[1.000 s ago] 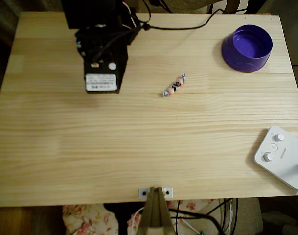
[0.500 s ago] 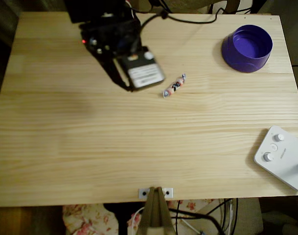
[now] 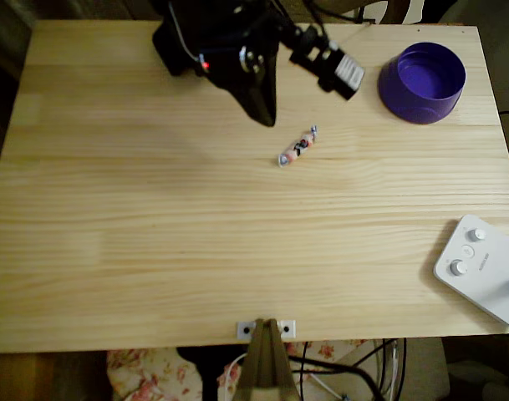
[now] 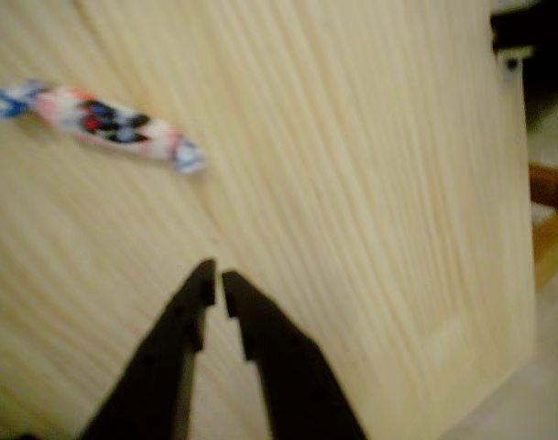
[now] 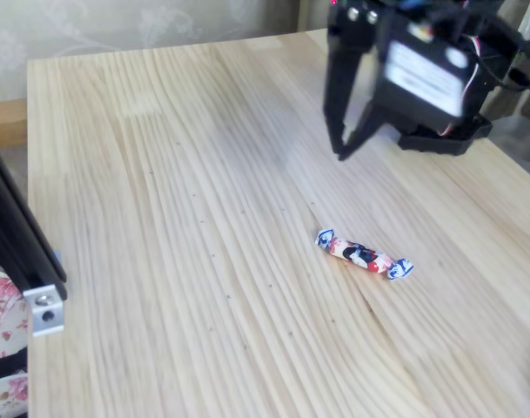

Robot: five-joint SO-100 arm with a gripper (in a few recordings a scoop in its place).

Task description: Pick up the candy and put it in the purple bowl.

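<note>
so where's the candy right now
The candy lies on the table near the middle of the overhead view, just below and right of the claw, with the bowl further off at upper right.

Table [image 3: 154,251] pale grained wood, matt; candy [image 5: 364,255] glossy wrapper; purple bowl [image 3: 400,92] smooth plastic.

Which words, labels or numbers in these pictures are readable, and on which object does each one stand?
None can be read.
White label on the arm: print too blurred.
White device at the table's edge: small grey mark beside its knobs, too small.
Candy wrapper: dark marks, no legible letters.
</note>
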